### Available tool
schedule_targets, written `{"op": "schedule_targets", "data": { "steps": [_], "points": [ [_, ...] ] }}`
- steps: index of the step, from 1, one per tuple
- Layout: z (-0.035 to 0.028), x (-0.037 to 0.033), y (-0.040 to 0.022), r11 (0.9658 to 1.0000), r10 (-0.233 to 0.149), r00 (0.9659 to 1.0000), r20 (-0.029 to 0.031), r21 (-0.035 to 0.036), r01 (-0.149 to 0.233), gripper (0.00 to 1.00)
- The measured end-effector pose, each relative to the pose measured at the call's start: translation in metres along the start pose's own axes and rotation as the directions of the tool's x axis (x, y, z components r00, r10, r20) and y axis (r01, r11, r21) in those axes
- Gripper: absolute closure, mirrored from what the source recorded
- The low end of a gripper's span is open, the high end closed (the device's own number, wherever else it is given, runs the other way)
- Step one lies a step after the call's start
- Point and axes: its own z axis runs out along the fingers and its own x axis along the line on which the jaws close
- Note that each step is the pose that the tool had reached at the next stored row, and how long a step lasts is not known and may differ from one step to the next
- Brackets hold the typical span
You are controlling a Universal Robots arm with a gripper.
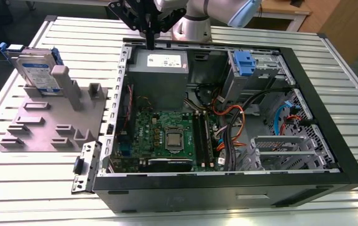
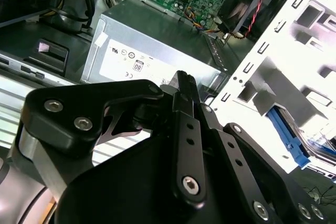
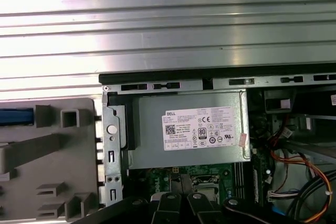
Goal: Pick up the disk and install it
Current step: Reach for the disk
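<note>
The disk point(image 1: 39, 71), a silver drive with a white-and-blue label in a blue carrier, stands on edge in a grey fixture point(image 1: 53, 123) at the exterior view's left, outside the case. Its blue end point(image 3: 16, 116) shows in the first wrist view. My gripper point(image 1: 149, 45) hangs over the far edge of the open computer case point(image 1: 229, 181), just above the grey power supply point(image 1: 160, 70). That is well to the exterior view's right of the disk. The black fingers point(image 2: 185, 85) are pressed together with nothing between them, their tips over the power supply point(image 3: 189, 129).
A blue-tabbed carrier point(image 1: 244, 63) sits in a bay beside the power supply. The green motherboard point(image 1: 166, 136), orange and black cables point(image 1: 239, 117) and a metal cage point(image 1: 280, 150) take up the case. Ribbed metal tabletop point(image 1: 34, 188) surrounds it.
</note>
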Motion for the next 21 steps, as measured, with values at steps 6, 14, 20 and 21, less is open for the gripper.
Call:
{"op": "schedule_targets", "data": {
  "steps": [6,14,20,21],
  "points": [
    [0.0000,0.0003,0.0000,1.0000,0.000,1.0000,0.0000,0.0000,0.000,0.89],
    [0.0000,0.0030,0.0002,1.0000,0.000,1.0000,0.0000,0.0000,0.000,0.89],
    [-0.0001,0.0094,0.0003,1.0000,0.000,1.0000,0.0000,0.0000,0.000,0.89],
    [-0.0001,0.0098,0.0004,1.0000,0.000,1.0000,0.0000,0.0001,0.000,0.89]
  ]
}}
